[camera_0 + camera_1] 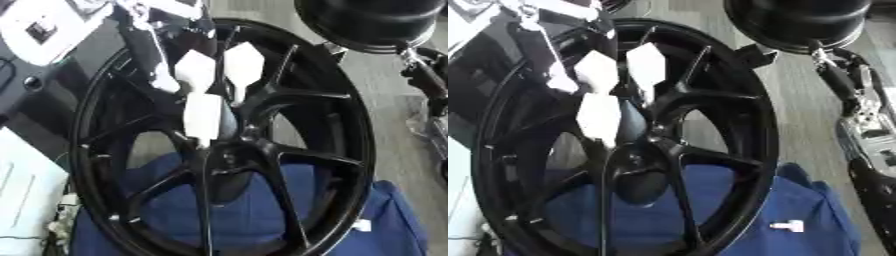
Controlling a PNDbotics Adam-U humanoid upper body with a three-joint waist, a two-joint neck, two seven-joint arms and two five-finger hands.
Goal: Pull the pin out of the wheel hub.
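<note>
Wheel (pixel 223 145) sits tilted on a blue cloth (pixel 262 200), black spokes fanning out from the hub (pixel 223 160) near the middle. Cloth is presumably there to protect the rim and stop it sliding.

My left hand (pixel 210 85) comes in from the upper left edge and hangs over the spokes just above the hub. Three white hex-headed pins stand by it near the centre; two are up and spread apart, one is lower and closest to the hub. Looks spread, not pinching anything that I can see. My guess: the hand is lined up to reach the pin from above, since the spokes block any side approach.

Pin itself: can't make out which of the three it is. If it's still seated, it is there at the hub. So I judge the pull not yet done.

Small white piece (pixel 789 226) lies on the cloth outside the rim, toward the cloth's lower right corner. Can't tell what it is.

My right arm (pixel 842 85) runs down the right edge, well clear of the wheel. The hand on it I can't read, so no call on its fingers.
</note>
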